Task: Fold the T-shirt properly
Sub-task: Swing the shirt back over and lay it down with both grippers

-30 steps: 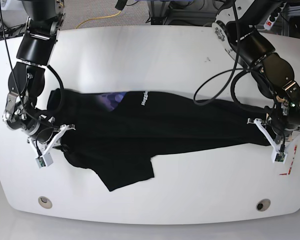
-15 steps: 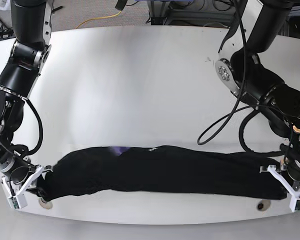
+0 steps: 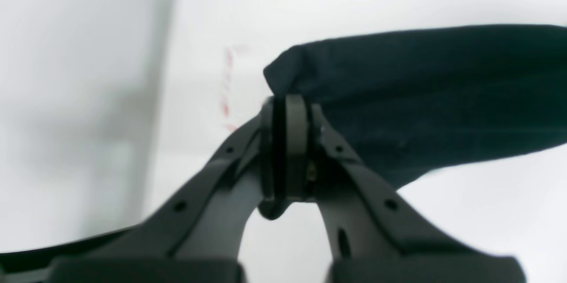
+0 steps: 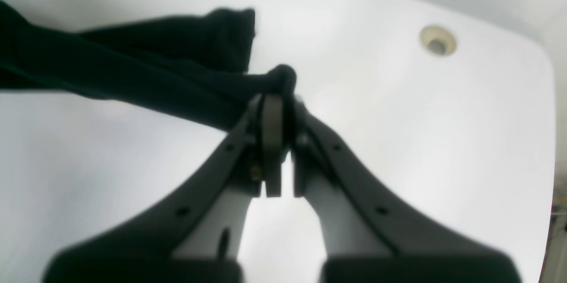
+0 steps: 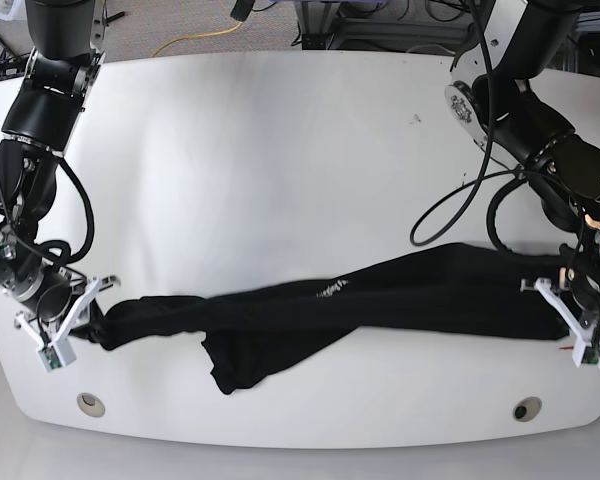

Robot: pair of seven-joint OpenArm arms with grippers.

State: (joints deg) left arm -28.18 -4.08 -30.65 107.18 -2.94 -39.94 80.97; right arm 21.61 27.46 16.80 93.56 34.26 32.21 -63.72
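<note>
T-shirt (image 5: pixel 380 300) back from near table (image 5: pixel 280 150) edge, strung mid-table, one flap sagging; left gripper (image 3: pixel 290 141) and right gripper (image 4: pixel 277 132) clamp opposite ends. Flattening likely next.

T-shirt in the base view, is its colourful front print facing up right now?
No, the T-shirt shows as a stretched black band with only small white text visible.
</note>
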